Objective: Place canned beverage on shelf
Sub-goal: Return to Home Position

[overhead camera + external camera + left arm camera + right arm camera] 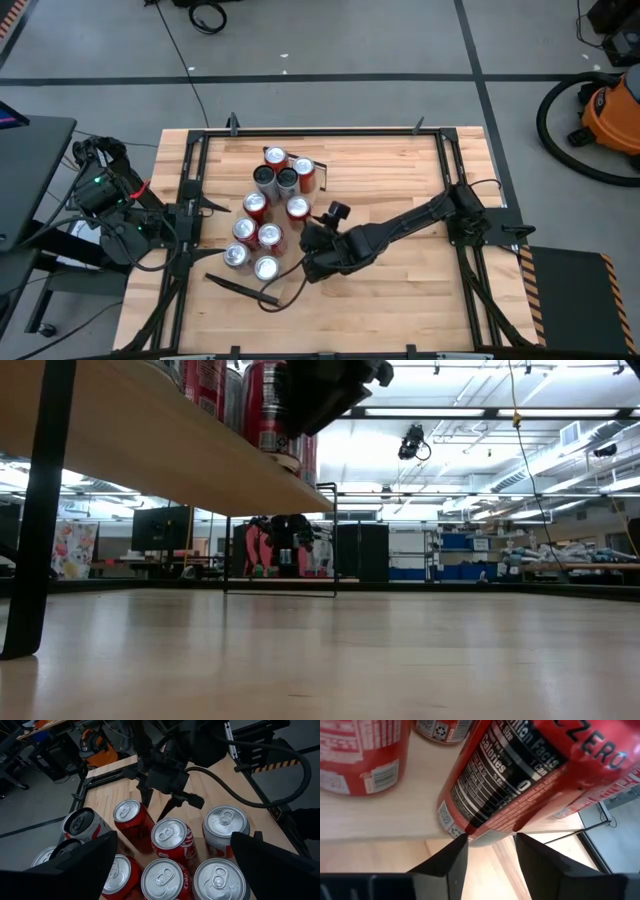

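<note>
Just short of a red Zero can (520, 775), my right gripper (491, 840) holds its two fingers (445, 865) parted to a gap narrower than the can, tips level with its base and clasping nothing; whether either tip touches the can I cannot tell. That can stands upright at the long edge of the shelf (150, 440), the pale plank raised on black legs (40, 510) above the tabletop (400, 160) and lying aslant across its middle. Other cans (170, 835), red and silver, stand packed along the plank in two loose rows, all upright, some just beside the Zero can. Seen from above, my right arm (420, 215) reaches in from the table's right side and ends at the plank's right flank, about halfway along it. My left gripper (173, 835) waits well apart at the table's left edge, its fingers spread wide with nothing between them, facing across the can tops toward the right gripper on the far side of the shelf.
</note>
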You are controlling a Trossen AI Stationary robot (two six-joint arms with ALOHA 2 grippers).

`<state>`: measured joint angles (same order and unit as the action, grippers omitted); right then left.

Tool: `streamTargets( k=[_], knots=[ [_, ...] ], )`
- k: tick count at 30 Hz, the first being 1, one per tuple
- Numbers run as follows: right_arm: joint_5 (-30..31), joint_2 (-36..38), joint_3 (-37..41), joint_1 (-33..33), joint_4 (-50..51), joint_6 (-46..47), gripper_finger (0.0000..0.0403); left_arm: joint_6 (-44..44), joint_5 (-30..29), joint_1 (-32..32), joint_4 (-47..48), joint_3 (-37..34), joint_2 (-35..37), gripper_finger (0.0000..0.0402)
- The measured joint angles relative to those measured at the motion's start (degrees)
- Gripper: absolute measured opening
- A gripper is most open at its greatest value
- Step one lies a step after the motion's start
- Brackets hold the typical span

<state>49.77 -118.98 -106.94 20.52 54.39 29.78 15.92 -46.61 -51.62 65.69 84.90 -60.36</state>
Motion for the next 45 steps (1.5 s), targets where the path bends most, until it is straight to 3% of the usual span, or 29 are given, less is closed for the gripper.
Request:
streamTargets(
  k=[24, 31, 35, 45],
  knots=[
    [-0.55, 0.00, 0.00, -2.02, -5.53, -2.97, 0.0121, -0.08, -0.02, 0.00, 0.27, 0.00, 0.00, 0.0400],
    [-1.60, 2.22, -0.05, -1.65, -1.26, -1.49, 0.0120, -2.85, -2.51, -0.08, 4.75, -0.10, 0.49, 0.0400],
    [-1.57, 3.39, -0.09, -1.05, 1.83, -0.04, 0.0120, -2.41, -5.60, -1.80, 2.60, -4.68, 5.89, 0.0400],
    [-1.59, 4.00, -0.04, -0.61, 7.18, 1.80, 0.0120, -2.17, -6.06, -3.37, -7.17, -18.33, 23.35, 0.0400]
  ],
)
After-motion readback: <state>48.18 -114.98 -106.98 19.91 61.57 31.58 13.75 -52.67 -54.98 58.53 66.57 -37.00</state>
